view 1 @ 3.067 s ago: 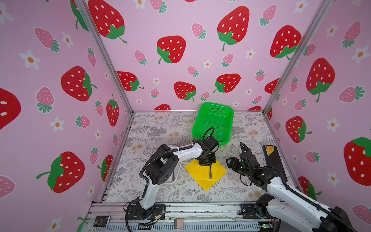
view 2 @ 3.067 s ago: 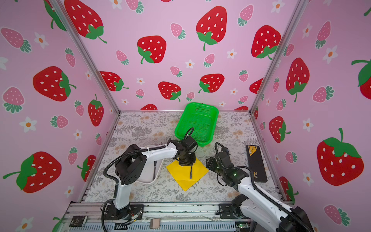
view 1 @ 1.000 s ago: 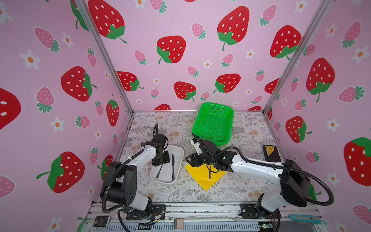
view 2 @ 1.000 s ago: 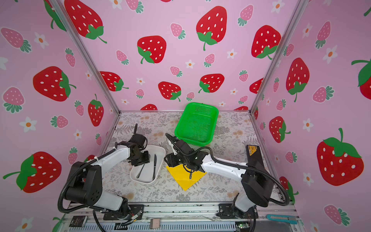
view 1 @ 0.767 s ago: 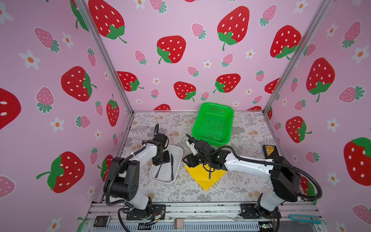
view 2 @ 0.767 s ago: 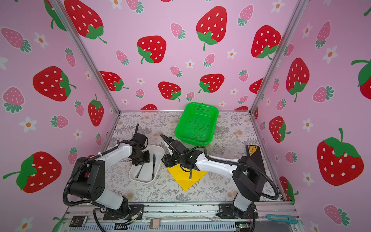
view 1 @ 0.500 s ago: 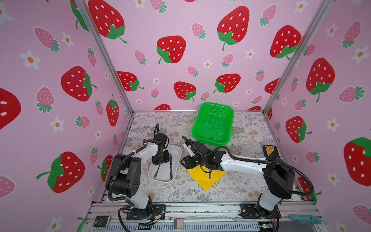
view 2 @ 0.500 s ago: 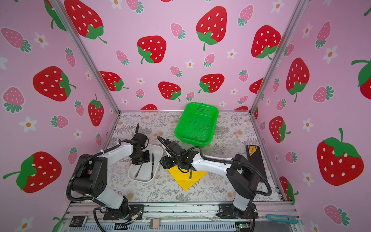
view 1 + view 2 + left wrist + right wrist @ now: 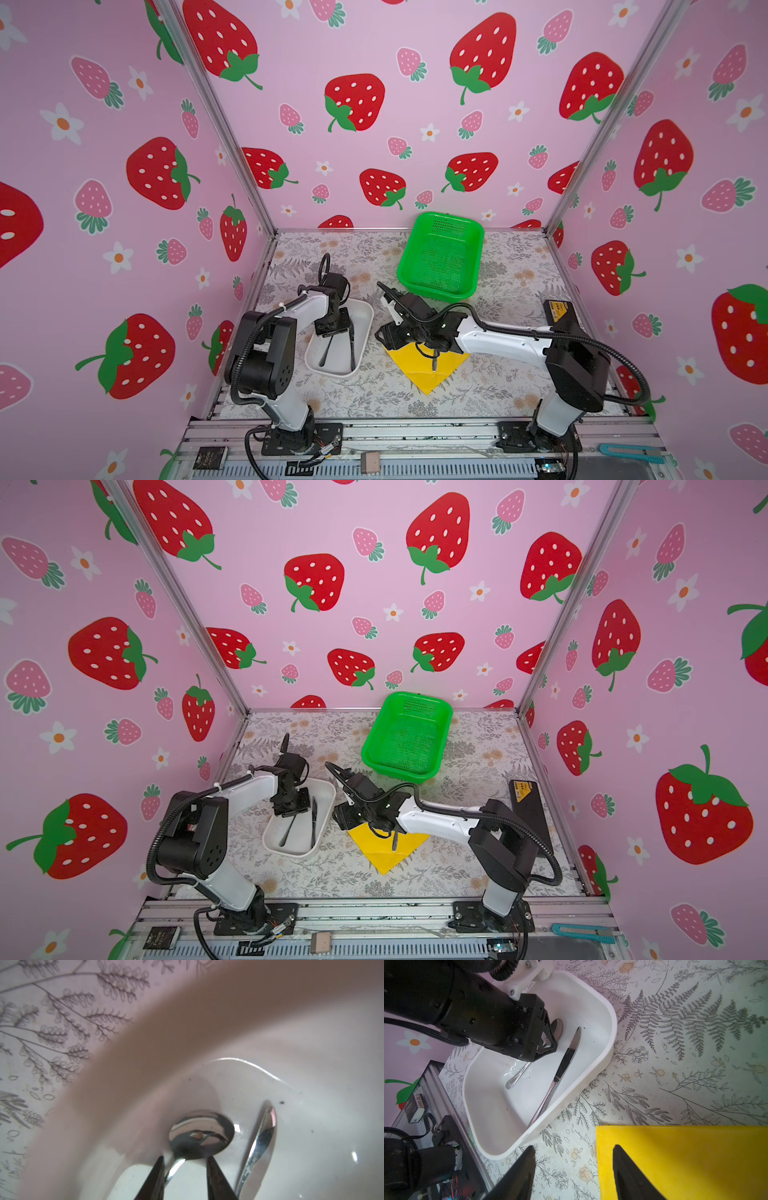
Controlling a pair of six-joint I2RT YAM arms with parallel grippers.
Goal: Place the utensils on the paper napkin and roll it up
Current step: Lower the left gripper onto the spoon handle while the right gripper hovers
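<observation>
One floral worktop (image 9: 515, 266). One green basket (image 9: 436, 291) at back. One white tray (image 9: 337, 357) front left. One yellow napkin (image 9: 419, 370) flat, just right of tray. Two claws: left claw (image 9: 184, 1159) down in tray, partly apart astride spoon (image 9: 201, 1134) neck, gap at one finger; right claw (image 9: 573, 1145) wide apart, holding nothing, over napkin's tray-side edge. Three utensils: spoon, knife (image 9: 564, 1059) in tray; third utensil (image 9: 434, 362) on napkin, head hidden under right arm (image 9: 498, 343)

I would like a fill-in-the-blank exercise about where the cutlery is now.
The shiny silver spoon and knife lie in the white rounded ___.
The left gripper straddles the ___'s neck.
One dark-handled utensil lies on the bright yellow paper ___.
Missing words: tray; spoon; napkin.
</observation>
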